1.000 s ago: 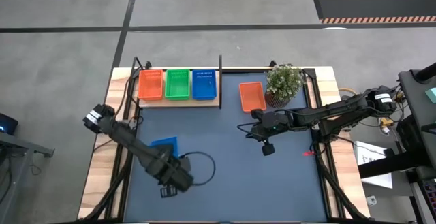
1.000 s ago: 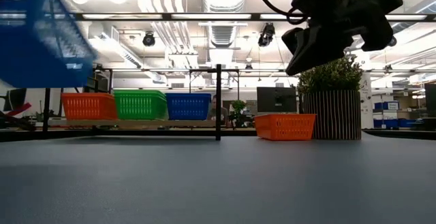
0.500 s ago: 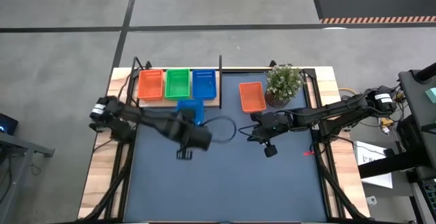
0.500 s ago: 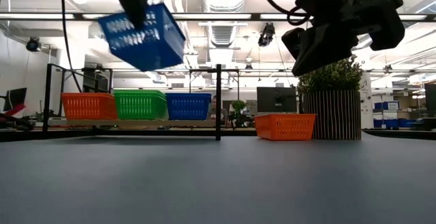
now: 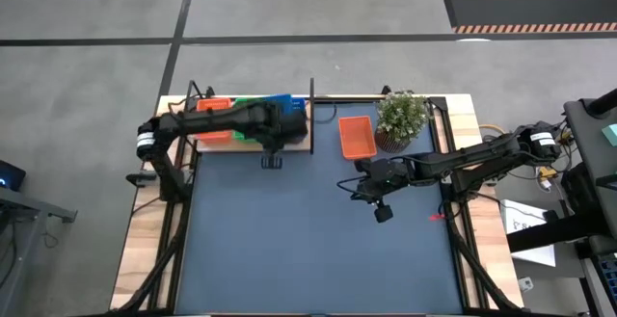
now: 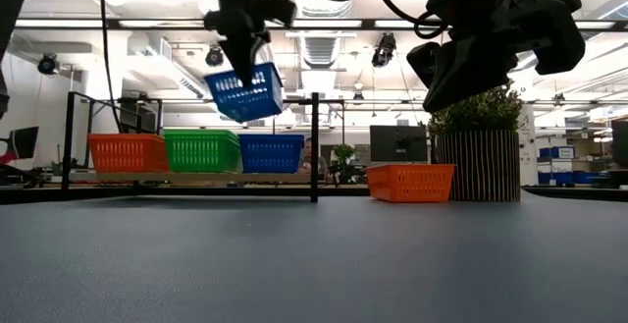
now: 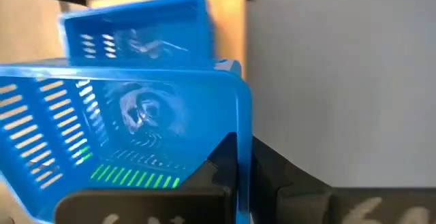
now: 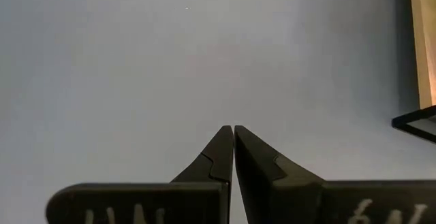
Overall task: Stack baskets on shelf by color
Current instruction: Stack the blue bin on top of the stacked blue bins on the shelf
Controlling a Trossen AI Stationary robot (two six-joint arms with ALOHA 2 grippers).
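My left gripper point(image 6: 242, 30) is shut on a blue basket point(image 6: 246, 94) and holds it in the air above the shelf point(image 5: 301, 146). On the shelf stand a red-orange basket point(image 6: 128, 153), a green one point(image 6: 201, 151) and a blue one point(image 6: 272, 153). In the left wrist view the held basket point(image 7: 122, 122) is over the shelf's blue basket point(image 7: 136, 30). Another red-orange basket point(image 5: 357, 136) rests flat on the mat. My right gripper point(image 8: 233, 132) is shut and empty, hovering over the mat point(image 5: 347, 184) near that basket. My left gripper pinches one side wall of the blue basket at its rim point(image 7: 243, 132), one finger point(image 7: 216, 164) inside the basket and one point(image 7: 276, 173) outside. The fingers come from above. The basket hangs tilted below them, clear of the shelf and its baskets.
A potted plant point(image 5: 401, 118) stands at the far right, beside the loose red-orange basket. A thin black post point(image 5: 312, 115) rises at the shelf's right end. The dark mat point(image 5: 318, 250) covers the table's middle and near part.
My left gripper has carried the blue basket from the near left of the mat toward the far edge, and it is now over the shelf's right part. The basket has stayed lifted and tilted.
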